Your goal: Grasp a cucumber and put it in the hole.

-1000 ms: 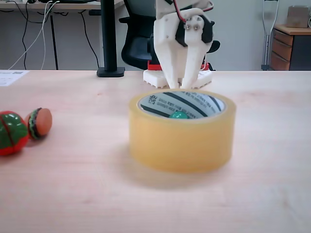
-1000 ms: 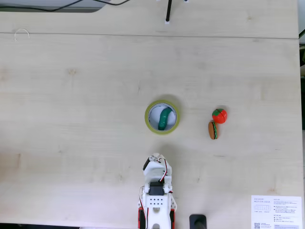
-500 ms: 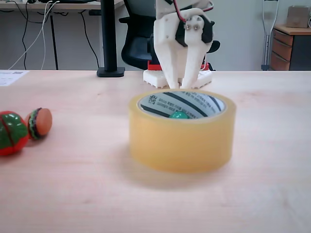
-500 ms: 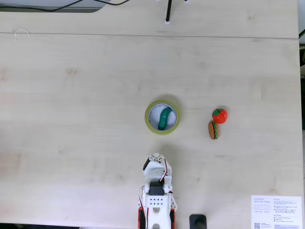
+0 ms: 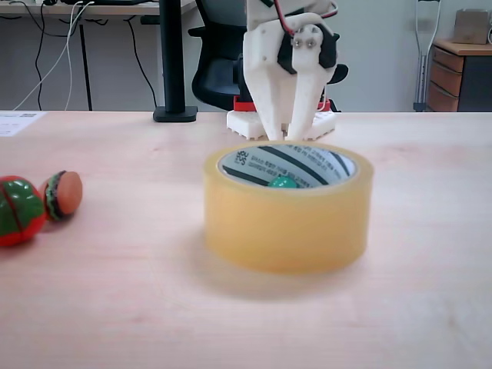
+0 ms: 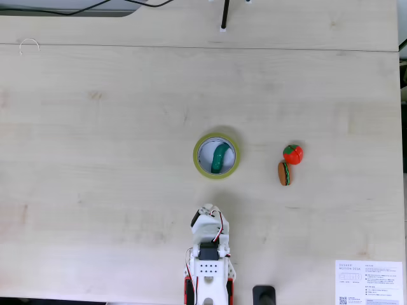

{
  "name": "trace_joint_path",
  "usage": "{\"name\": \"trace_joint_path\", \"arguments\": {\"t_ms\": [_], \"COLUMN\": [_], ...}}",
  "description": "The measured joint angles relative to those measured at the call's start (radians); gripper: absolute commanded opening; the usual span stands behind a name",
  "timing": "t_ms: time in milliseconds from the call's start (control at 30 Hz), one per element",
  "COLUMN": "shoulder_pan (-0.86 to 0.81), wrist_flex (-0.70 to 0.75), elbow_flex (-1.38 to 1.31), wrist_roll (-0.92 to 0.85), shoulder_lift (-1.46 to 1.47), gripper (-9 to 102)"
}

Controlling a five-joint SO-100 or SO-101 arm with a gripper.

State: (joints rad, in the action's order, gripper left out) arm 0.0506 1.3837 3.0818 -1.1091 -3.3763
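The dark green cucumber (image 6: 220, 157) lies inside the hole (image 6: 206, 151) of the yellowish tape roll (image 6: 196, 156) at mid-table. In a fixed view from table level, only its green top (image 5: 283, 183) peeks over the roll's rim (image 5: 288, 223), against the striped white core (image 5: 311, 164). My gripper (image 6: 207, 210) is drawn back near the arm's base, a short way from the roll, touching nothing. It hangs behind the roll (image 5: 284, 135), fingers pointing down and closed together, empty.
A round red-and-green toy (image 6: 292, 154) and a small burger toy (image 6: 283, 173) lie side by side to one side of the roll. A printed sheet (image 6: 369, 283) and a black stand foot (image 6: 264, 295) sit by the arm's base.
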Motion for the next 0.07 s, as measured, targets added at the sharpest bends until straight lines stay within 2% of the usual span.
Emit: {"name": "trace_joint_path", "arguments": {"t_ms": [67], "shoulder_pan": [0.0], "wrist_flex": [0.0], "elbow_flex": [0.0], "wrist_roll": [0.0], "shoulder_lift": [0.0], "gripper": [0]}}
